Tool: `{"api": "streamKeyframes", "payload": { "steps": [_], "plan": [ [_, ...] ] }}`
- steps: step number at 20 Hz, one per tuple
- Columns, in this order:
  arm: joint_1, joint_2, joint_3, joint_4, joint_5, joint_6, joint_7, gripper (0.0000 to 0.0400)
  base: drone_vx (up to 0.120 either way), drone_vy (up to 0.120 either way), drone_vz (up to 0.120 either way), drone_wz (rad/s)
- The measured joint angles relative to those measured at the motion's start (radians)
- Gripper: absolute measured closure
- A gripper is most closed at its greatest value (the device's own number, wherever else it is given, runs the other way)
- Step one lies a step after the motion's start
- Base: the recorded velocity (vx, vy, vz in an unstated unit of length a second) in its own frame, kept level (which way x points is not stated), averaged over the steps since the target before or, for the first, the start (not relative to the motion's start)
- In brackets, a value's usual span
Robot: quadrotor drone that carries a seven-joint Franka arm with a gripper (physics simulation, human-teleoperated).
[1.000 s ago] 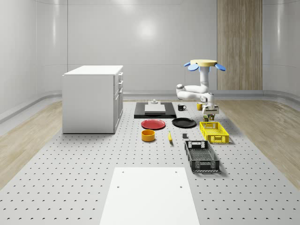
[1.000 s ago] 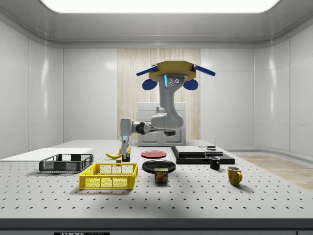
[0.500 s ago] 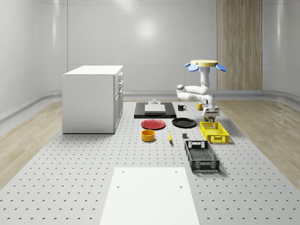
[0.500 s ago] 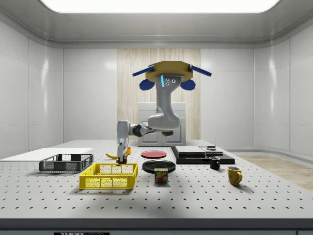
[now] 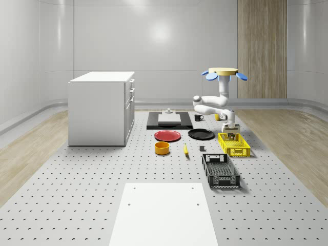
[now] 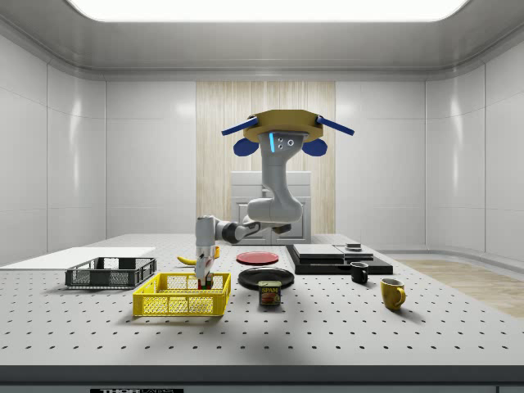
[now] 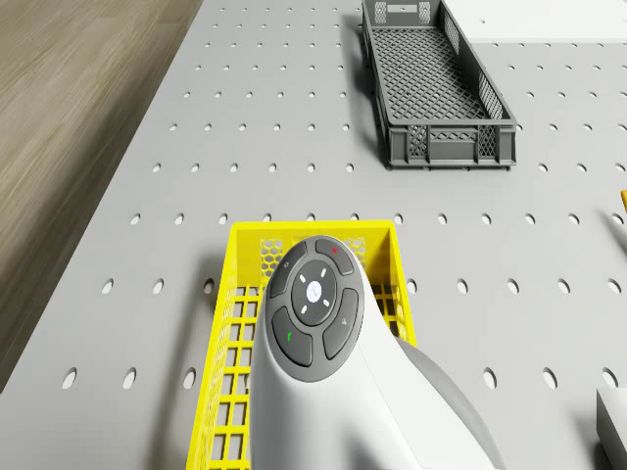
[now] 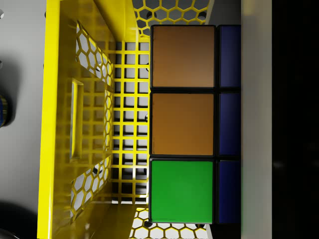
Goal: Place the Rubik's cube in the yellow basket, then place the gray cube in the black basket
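Drone [image 6: 282,131] hovering above the counter [image 5: 77,195] near the yellow basket [image 5: 234,144], arm bent down so the end effector [image 6: 202,278] sits inside it, clamped on the Rubik's cube [image 8: 182,124]. Black basket [image 5: 220,170] lies just beside the yellow one.

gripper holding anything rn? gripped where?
Yes: the gripper is shut on the Rubik's cube, lowered into the yellow basket. Wrist view shows a finger flat against a cube side face. The drone hovers nearby.

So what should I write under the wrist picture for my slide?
Rubik's cube held by the gripper, hanging inside the yellow basket.
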Motion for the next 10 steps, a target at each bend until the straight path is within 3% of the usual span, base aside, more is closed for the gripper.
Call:
{"api": "streamKeyframes", "payload": {
  "steps": [10],
  "plan": [
    [-0.025,0.01,-0.113,0.05,-0.108,0.047,-0.01,0.0114,0.0,0.0,0.0,0.0]
  ]
}}
